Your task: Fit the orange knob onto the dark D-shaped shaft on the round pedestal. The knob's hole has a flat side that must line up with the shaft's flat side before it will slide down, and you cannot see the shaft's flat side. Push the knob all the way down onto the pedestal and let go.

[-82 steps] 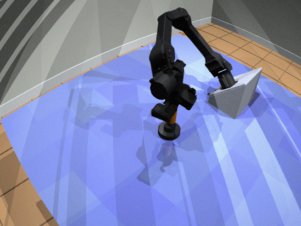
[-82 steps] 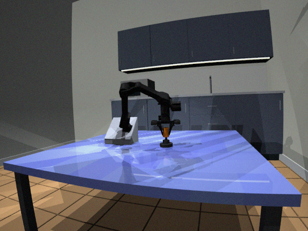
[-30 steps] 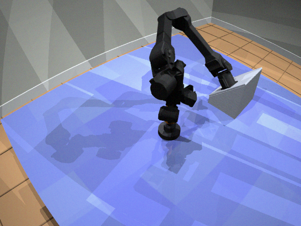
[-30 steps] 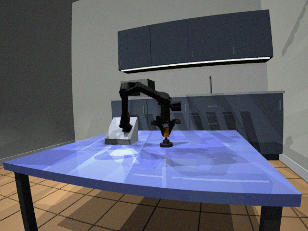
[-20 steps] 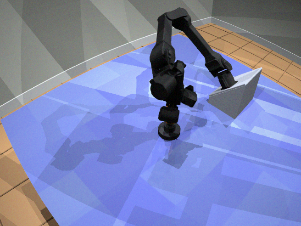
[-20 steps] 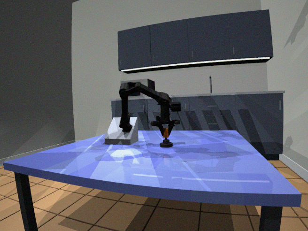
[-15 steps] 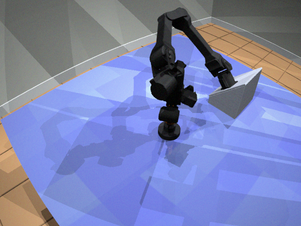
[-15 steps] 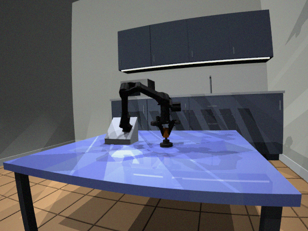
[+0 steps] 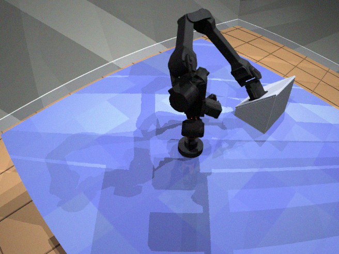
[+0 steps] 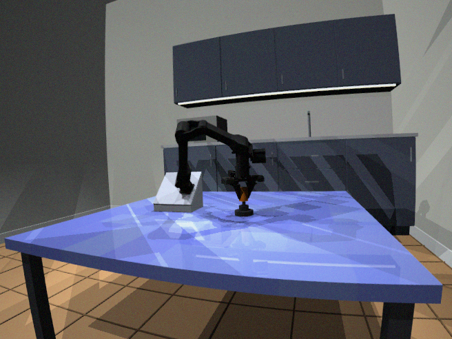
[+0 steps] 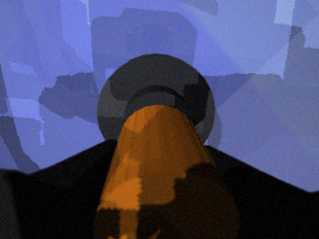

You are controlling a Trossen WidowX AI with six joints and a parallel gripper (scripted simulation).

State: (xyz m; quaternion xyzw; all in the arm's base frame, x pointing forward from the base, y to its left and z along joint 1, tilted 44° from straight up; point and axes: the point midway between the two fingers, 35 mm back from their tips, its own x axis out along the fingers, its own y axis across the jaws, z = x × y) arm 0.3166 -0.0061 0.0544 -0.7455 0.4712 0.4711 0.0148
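Observation:
The orange knob (image 10: 243, 194) (image 11: 151, 160) is upright between the fingers of my gripper (image 10: 243, 198) (image 11: 159, 151), which is shut on it. In the top view the gripper hides nearly all of the knob. The dark round pedestal (image 9: 182, 151) (image 10: 243, 212) (image 11: 108, 114) stands on the table directly below. A narrower dark upright part (image 10: 243, 205) rises from its middle to the knob's lower end. The knob's lower end is well above the pedestal's wide base. Whether the shaft tip is inside the hole is hidden, and the flat sides are not visible.
The arm's base is on a grey-white wedge (image 9: 257, 116) (image 10: 173, 207), beside the pedestal on the blue table (image 9: 123, 229) (image 10: 218, 248). Dark cabinets (image 10: 248, 65) are on the wall beyond. Patchy shadows and reflections cross the table.

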